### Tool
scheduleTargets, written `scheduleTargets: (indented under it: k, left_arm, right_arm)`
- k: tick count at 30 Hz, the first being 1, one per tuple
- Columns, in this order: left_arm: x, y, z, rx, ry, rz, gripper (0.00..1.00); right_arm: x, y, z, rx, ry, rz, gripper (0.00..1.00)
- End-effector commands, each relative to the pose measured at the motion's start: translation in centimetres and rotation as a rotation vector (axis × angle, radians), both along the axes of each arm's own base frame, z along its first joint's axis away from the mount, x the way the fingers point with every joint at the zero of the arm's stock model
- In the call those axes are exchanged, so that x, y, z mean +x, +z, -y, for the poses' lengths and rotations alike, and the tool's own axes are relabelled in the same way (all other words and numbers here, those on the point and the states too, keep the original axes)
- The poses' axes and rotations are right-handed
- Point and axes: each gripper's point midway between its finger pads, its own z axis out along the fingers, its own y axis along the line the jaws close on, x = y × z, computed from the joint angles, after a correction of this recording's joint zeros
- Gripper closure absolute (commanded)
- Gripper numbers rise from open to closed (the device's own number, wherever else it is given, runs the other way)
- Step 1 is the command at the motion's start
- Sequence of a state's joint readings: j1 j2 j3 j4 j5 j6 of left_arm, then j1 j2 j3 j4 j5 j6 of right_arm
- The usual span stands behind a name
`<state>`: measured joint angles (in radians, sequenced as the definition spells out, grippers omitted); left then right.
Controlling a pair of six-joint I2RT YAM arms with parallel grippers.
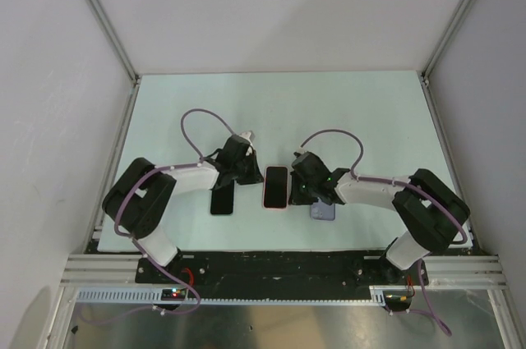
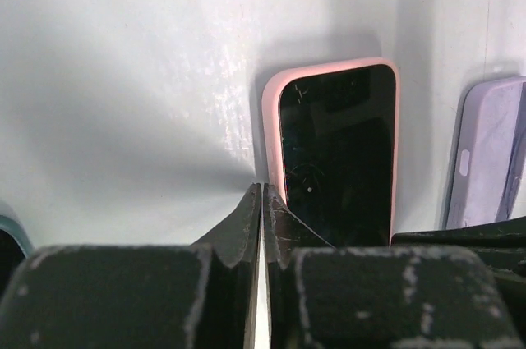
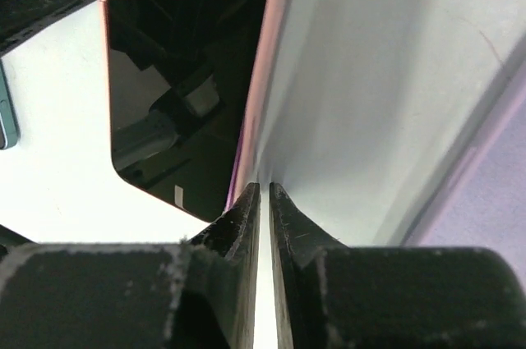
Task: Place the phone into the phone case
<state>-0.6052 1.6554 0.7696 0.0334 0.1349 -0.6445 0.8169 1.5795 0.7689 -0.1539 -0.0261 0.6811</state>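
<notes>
Far left on the table (image 1: 279, 111) I see a dark handset (image 1: 222, 199) lying flat. Next to it, the left gripper (image 2: 262, 201) has its jaws pressed together on nothing, tips just beside the left edge of the pink case (image 2: 269, 119). The phone (image 2: 337, 160) lies screen up inside that case. The right gripper (image 3: 265, 193), likewise closed and empty, sits at the case's right edge. A purple case (image 2: 485, 152) lies farther right.

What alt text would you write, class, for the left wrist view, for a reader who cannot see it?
A dark-screened phone with a pink case around its edges lies flat on the pale table, just right of the shut left pincer. A lilac case lies at the frame's right edge.
</notes>
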Motion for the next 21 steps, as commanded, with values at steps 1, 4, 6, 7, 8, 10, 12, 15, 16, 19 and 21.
scheduleTargets:
  k: [1, 4, 6, 7, 8, 10, 12, 15, 16, 19, 21]
  left_arm:
    - [0.9, 2.4, 0.4, -0.015, -0.024, 0.077, 0.93]
    - [-0.3, 3.2, -0.9, 0.008, -0.028, 0.09, 0.92]
    - [-1.7, 3.5, -1.2, 0.013, -0.052, 0.089, 0.9]
    - [-2.4, 3.7, -1.0, 0.014, -0.071, 0.091, 0.89]
    - [-3.0, 3.8, -0.9, 0.017, -0.086, 0.091, 0.85]
    - [-4.3, 3.7, -0.8, 0.024, -0.104, 0.096, 0.78]
    - [-5.2, 3.6, -0.7, 0.029, -0.117, 0.097, 0.72]
    - [-6.2, 2.8, -0.5, 0.045, -0.137, 0.084, 0.69]
    - [-6.4, 2.6, -0.3, 0.05, -0.146, 0.08, 0.69]
    - [-7.1, 2.1, 0.0, 0.063, -0.169, 0.072, 0.7]
    - [-7.2, 1.9, 0.1, 0.069, -0.176, 0.068, 0.71]
  right_arm:
    - [0.5, 1.4, 1.2, 0.009, -0.073, 0.014, 0.85]
    - [1.0, 3.0, 1.5, 0.023, -0.089, 0.06, 0.82]
    - [0.8, 3.9, 1.3, 0.039, -0.081, 0.077, 0.79]
    - [0.6, 4.2, 1.0, 0.045, -0.074, 0.083, 0.78]
    - [0.4, 4.3, 0.8, 0.047, -0.067, 0.084, 0.78]
    - [0.0, 4.3, 0.3, 0.05, -0.053, 0.082, 0.75]
    - [-0.4, 3.9, -0.1, 0.044, -0.042, 0.073, 0.74]
    - [-0.8, 3.2, -0.6, 0.027, -0.032, 0.059, 0.74]
    - [-0.8, 3.0, -0.8, 0.021, -0.029, 0.057, 0.74]
    - [-1.0, 2.5, -1.0, 0.009, -0.025, 0.051, 0.74]
    - [-1.0, 2.3, -1.1, 0.005, -0.026, 0.049, 0.74]
